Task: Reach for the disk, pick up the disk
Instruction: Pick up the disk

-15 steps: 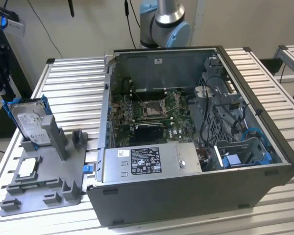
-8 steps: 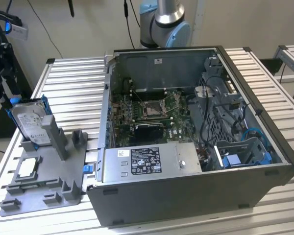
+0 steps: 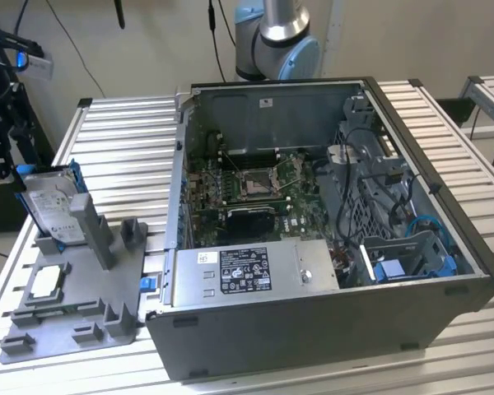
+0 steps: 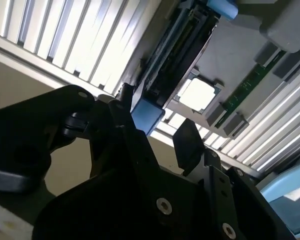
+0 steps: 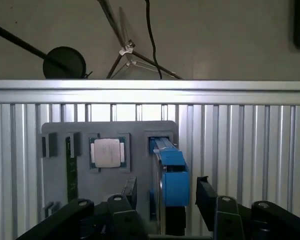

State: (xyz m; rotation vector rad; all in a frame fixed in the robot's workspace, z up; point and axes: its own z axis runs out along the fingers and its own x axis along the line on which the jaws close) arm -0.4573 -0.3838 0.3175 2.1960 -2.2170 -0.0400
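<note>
An open computer case (image 3: pixel 329 329) lies on a slatted aluminium bench (image 3: pixel 123 140). In the exterior view, a grey holder tray (image 3: pixel 90 288) sits on the bench at the case's nine o'clock side. The robot arm (image 3: pixel 280 37) rises beyond the case at twelve o'clock.

The disk (image 3: pixel 53 210) stands on edge in a slot at the far end of the tray. It is silver with a white label and has a blue bracket around it. A small square silver chip (image 3: pixel 49 282) lies flat in a recess at the disk's six o'clock.

In the first wrist view, the gripper (image 5: pixel 167 182) hangs directly over the disk (image 5: pixel 172 172). Its black fingers (image 5: pixel 205 192) are spread wide, one on each side of the blue bracket. A narrow gap shows on both sides, so they are not touching it. The chip (image 5: pixel 106 152) lies beside the disk, with a green memory stick (image 5: pixel 71 165) just beyond it.
</note>
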